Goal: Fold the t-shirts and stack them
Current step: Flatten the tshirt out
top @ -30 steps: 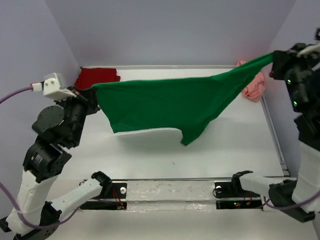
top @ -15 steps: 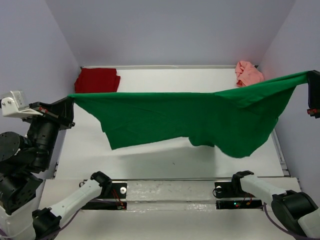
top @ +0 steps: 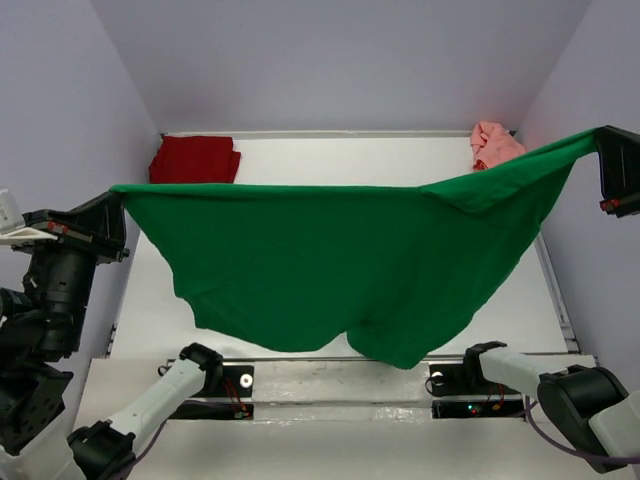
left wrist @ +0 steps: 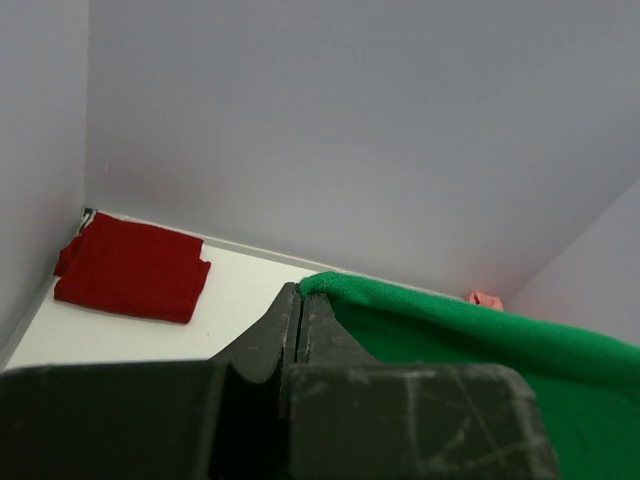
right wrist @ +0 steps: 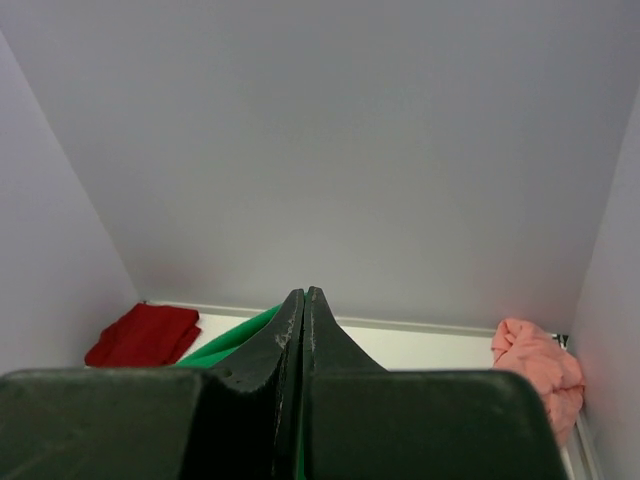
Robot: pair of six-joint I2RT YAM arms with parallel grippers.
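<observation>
Hanging spread out above the bench [top: 350, 160], the green shirt [top: 330, 260] is pinched by the closed left fingers [left wrist: 292, 305] and closed right fingers [right wrist: 295, 305]. Red shirt [top: 195, 160] lies folded beyond the left fingers, pink shirt [top: 495, 145] bunched beyond the right.

Mid-air, the green t-shirt [top: 330, 260] stretched wide, curtaining the whole middle, dark red t-shirt [top: 195, 160] blocking the far-left corner, salmon pink t-shirt [top: 495, 145] bunched far-right, bare strip of surface [top: 350, 160] open between those two, walls [top: 340, 60] hemming left, right, back.
</observation>
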